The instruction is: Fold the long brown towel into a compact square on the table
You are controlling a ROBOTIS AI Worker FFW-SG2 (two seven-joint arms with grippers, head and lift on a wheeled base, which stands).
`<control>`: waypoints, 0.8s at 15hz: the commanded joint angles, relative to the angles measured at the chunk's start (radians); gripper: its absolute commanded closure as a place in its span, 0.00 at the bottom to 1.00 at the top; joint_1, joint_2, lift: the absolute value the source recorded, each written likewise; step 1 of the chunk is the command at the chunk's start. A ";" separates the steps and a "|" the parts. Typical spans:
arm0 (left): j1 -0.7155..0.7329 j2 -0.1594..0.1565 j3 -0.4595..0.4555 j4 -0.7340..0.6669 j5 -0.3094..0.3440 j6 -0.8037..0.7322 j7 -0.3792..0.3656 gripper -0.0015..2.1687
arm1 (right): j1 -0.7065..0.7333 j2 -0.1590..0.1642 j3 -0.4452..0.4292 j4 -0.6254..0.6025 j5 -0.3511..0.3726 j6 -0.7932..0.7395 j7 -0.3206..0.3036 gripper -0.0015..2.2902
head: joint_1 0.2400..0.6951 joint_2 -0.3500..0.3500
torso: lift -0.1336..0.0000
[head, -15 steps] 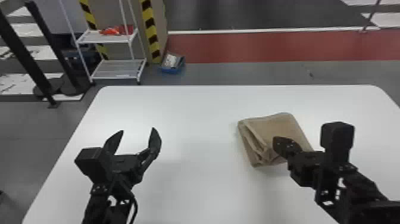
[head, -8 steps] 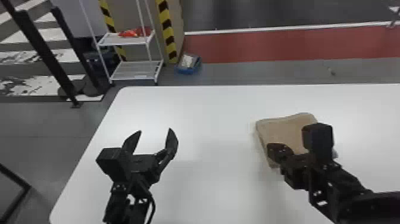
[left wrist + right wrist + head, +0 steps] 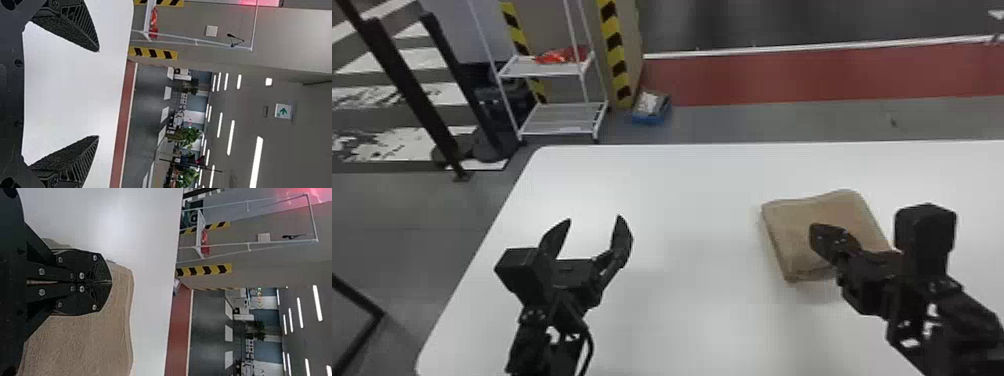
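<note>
The brown towel [image 3: 812, 215] lies on the right half of the white table [image 3: 652, 200] as a flat, folded, roughly square bundle with a smooth top. Over its near right part is my right gripper [image 3: 814, 235]. In the right wrist view the right gripper [image 3: 111, 282] is shut, its two fingers pressed together, above the towel [image 3: 94, 340] and hiding part of it. My left gripper [image 3: 594, 220] stands open over the table's left side, away from the towel. The left wrist view has the left gripper [image 3: 98, 94] wide apart, with bare table between its fingers.
Beyond the table's far left corner stands a white wire shelf [image 3: 562, 120] with a red item on it. A blue bin [image 3: 651, 111] rests on the floor beside a striped post. Black posts [image 3: 407, 90] stand farther left.
The head view has turned left, so everything sits farther right. Loose-looking layers at the towel's left side now appear smooth and flat. Relative to the towel, the right gripper went left, then back right.
</note>
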 commanded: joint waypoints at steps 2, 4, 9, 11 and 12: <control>-0.003 0.000 -0.003 0.005 0.001 0.000 -0.001 0.04 | 0.050 0.001 -0.074 0.029 -0.026 -0.050 0.005 0.90 | 1.00 0.66 | 0.08; -0.003 -0.002 -0.008 0.005 0.001 0.000 -0.002 0.04 | 0.038 0.001 -0.091 0.095 -0.011 -0.090 0.005 0.90 | 1.00 0.63 | 0.08; 0.003 0.000 0.000 -0.002 0.001 0.000 -0.005 0.04 | 0.024 0.001 -0.125 0.164 -0.027 -0.145 0.007 0.90 | 1.00 0.58 | 0.08; 0.003 -0.003 0.000 -0.002 0.001 0.000 -0.005 0.04 | 0.047 0.001 -0.151 0.078 -0.076 -0.145 0.021 0.90 | 1.00 0.57 | 0.08; 0.003 -0.003 -0.001 -0.002 0.001 0.000 -0.005 0.04 | 0.059 0.001 -0.163 0.043 -0.089 -0.145 0.021 0.90 | 1.00 0.57 | 0.08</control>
